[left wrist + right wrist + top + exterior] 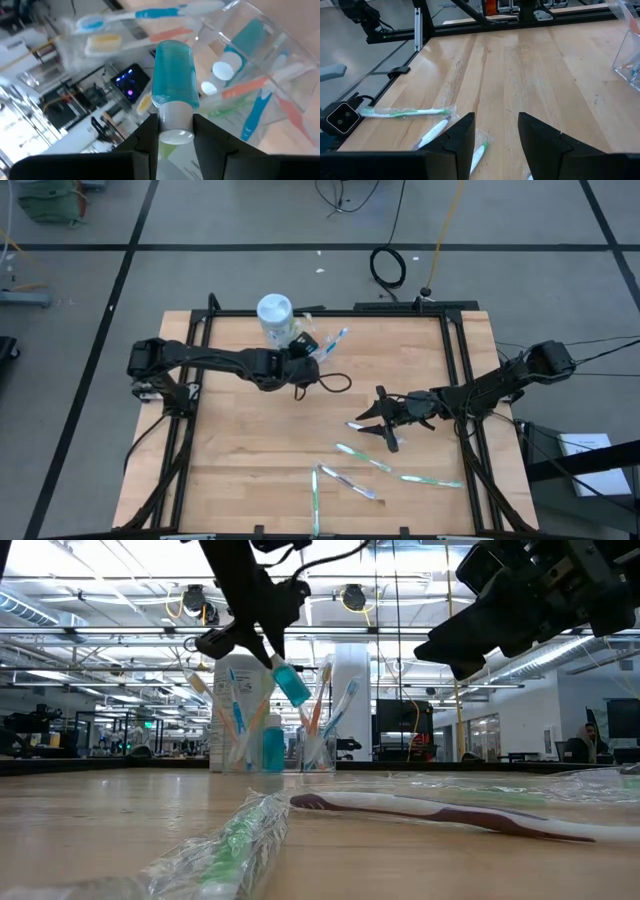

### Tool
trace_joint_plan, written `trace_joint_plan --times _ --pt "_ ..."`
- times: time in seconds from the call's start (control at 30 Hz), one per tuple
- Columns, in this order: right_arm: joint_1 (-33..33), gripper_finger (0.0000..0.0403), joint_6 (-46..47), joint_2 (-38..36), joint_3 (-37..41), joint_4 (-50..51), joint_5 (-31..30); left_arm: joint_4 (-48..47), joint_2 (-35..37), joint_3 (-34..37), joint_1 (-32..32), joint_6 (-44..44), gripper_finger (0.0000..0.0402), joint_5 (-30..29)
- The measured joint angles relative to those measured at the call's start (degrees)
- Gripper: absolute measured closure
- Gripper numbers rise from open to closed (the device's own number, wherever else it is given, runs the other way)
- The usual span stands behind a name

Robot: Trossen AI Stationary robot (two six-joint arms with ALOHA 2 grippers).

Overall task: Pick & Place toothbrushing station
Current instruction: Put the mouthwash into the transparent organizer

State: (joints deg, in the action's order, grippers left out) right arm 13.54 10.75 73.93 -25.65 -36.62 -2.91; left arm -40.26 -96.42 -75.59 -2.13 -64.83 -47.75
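My left gripper (pixel 303 352) sits in the upper middle of the high view, right beside the clear plastic holder (pixel 318 340) at the table's far edge. Its fingers (pixel 148 137) are clamped on the white cap end of a small blue mouthwash bottle (pixel 173 75); the bottle's blue body projects forward toward the holder. In the low view the same bottle (pixel 291 681) hangs tilted above the holder (pixel 318 748), held clear of the wooden table (pixel 240 450).

The holder already contains several toothbrushes (pixel 336 712) standing at angles, blue and orange handles among them, and another blue bottle (pixel 272 745) stands upright there. A white container (pixel 275 318) stands just beside the holder, on its left in the high view.

My right gripper (pixel 383 423) is at centre-right of the high view, low over the table, fingers (pixel 462 136) apart with nothing between them. A wrapped toothbrush (pixel 359 423) lies just at its left.

Loose wrapped toothbrushes remain in the lower middle of the high view: one green-and-white (pixel 362 457), one to its right (pixel 430 479), one angled (pixel 346 481), and a green one (pixel 315 498) pointing toward the lower edge. In the low view, a green wrapped brush (pixel 232 835) and a dark-handled one (pixel 440 815) lie in the foreground.
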Motion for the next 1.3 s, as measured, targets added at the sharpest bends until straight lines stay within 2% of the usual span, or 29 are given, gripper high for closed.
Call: trace_joint_plan --times 0.3,0.73,0.93,1.17,1.3 --pt "0.0 0.0261 -0.1 0.0 0.0 0.3 0.0 0.7 -4.9 0.0 -1.1 -16.9 0.0309 -1.0" --pt "0.0 0.0261 -1.4 0.0 0.0 0.8 0.0 1.6 -6.9 0.0 -1.8 -26.5 0.0309 -0.9" --pt "0.0 0.0261 -1.4 0.0 0.0 1.0 0.0 2.5 -6.5 0.1 -1.9 -31.3 0.0309 3.7" --pt "0.0 0.0261 -2.9 0.0 0.0 1.4 0.0 2.9 -6.5 0.1 -4.4 -31.4 0.0308 7.9" --pt "0.0 0.0261 -2.9 0.0 0.0 1.4 0.0 3.0 -6.5 0.1 -5.9 -33.9 0.0288 8.9"
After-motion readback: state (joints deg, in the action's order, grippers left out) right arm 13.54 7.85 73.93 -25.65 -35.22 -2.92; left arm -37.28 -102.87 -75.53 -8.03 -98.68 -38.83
